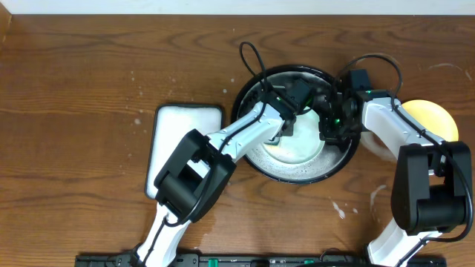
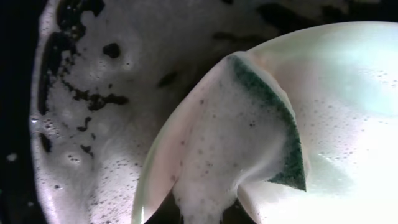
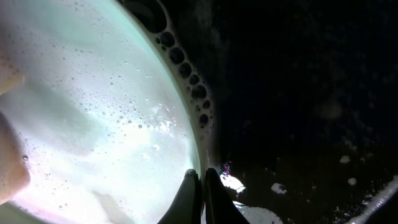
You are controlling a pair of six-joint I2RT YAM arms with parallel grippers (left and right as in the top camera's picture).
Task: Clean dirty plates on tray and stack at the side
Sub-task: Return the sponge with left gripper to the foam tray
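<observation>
From above, the mint plate (image 1: 304, 148) sits in the lower middle of the black tray (image 1: 349, 159). The left gripper (image 1: 288, 127) is over its left edge and the right gripper (image 1: 329, 133) is at its right edge. The yellow plate (image 1: 434, 117) lies apart on the table (image 1: 74, 89), behind the right arm. A white tray (image 1: 189, 119) lies left of the black one.

In the left wrist view, a foamy sponge (image 2: 236, 143) rises from the bottom edge, gripped there, with its green corner bent onto the mint plate (image 2: 354, 99). The plate is round, so it has no long axis. It tilts, its left rim raised off the sudsy tray (image 2: 99, 143).

In the right wrist view, the right gripper (image 3: 204, 180) has its fingers (image 3: 189, 193) pinched together on the rim of the mint plate (image 3: 93, 112). The plate spreads up and left, its soapy face towards the camera, with the dark tray (image 3: 298, 93) on the right.
</observation>
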